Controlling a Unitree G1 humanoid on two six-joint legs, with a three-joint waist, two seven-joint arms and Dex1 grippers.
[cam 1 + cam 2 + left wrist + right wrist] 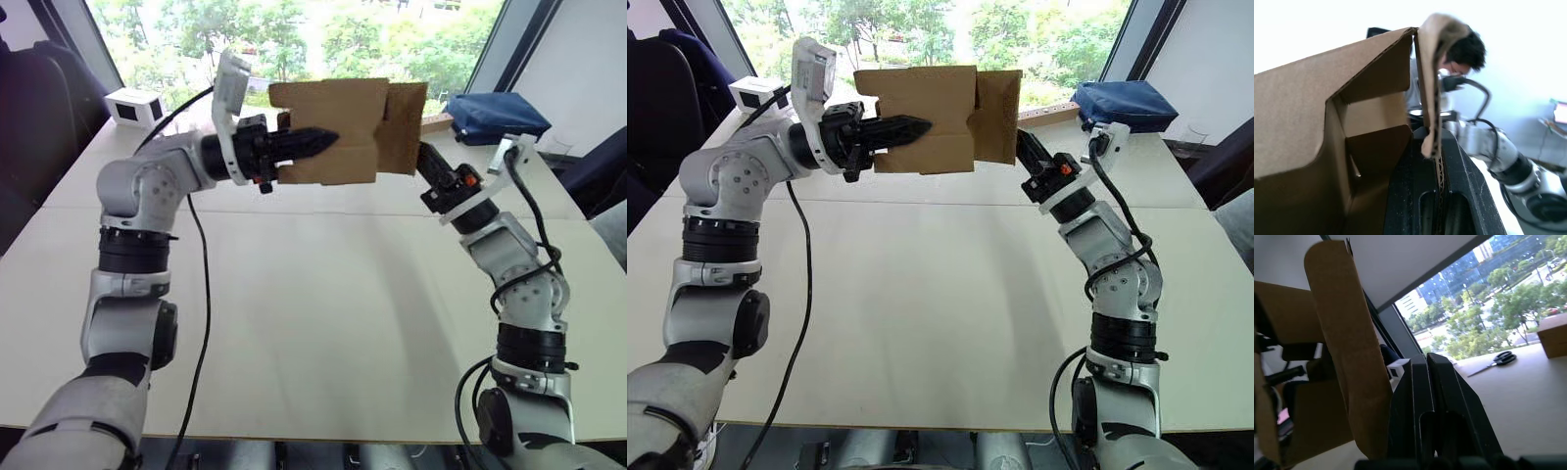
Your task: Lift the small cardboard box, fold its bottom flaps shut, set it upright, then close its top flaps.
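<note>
The small cardboard box (333, 108) hangs in the air above the far side of the table, its openings facing sideways. My left gripper (328, 139) lies across its near face, shut on one wall; the left wrist view shows the corrugated edge (1440, 181) pinched between the black fingers, with inner flaps (1376, 147) folded partway inside. A side flap (404, 127) sticks out on the box's right end. My right gripper (1425, 360) is shut with nothing in it, its tips just behind that flap (1352, 357).
A white box with a black window (134, 106) stands at the table's far left. A blue bag (495, 116) lies far right. Scissors (1501, 357) and another brown box (1553, 335) sit on the table. A person (1464, 49) is beyond the arms.
</note>
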